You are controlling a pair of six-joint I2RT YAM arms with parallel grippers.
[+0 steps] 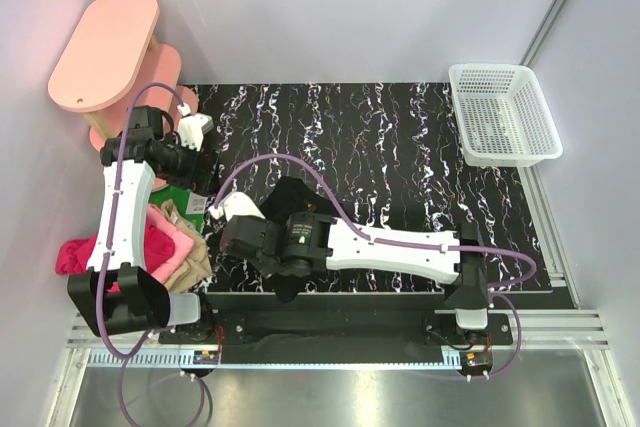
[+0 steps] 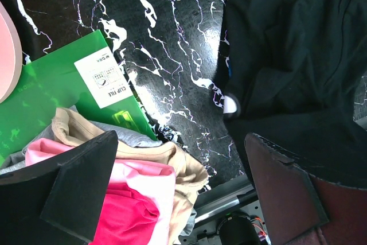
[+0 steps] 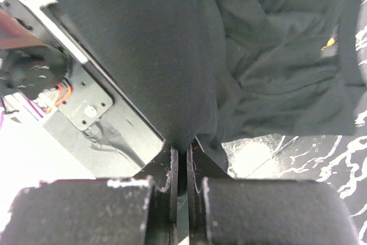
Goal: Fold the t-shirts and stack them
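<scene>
One black t-shirt, three coloured t-shirts, one green packet, one white basket, one pink stool.

My right arm lies leftward across the counter, over the black tee. My left arm stands above the pink, magenta and tan tees.

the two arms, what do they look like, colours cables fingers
Both match: the left arm and right arm have white links between black joints, with a purple cable looping along each. The left fingers and right fingers are broad dark wedges, scuffed pale at the edges.
</scene>
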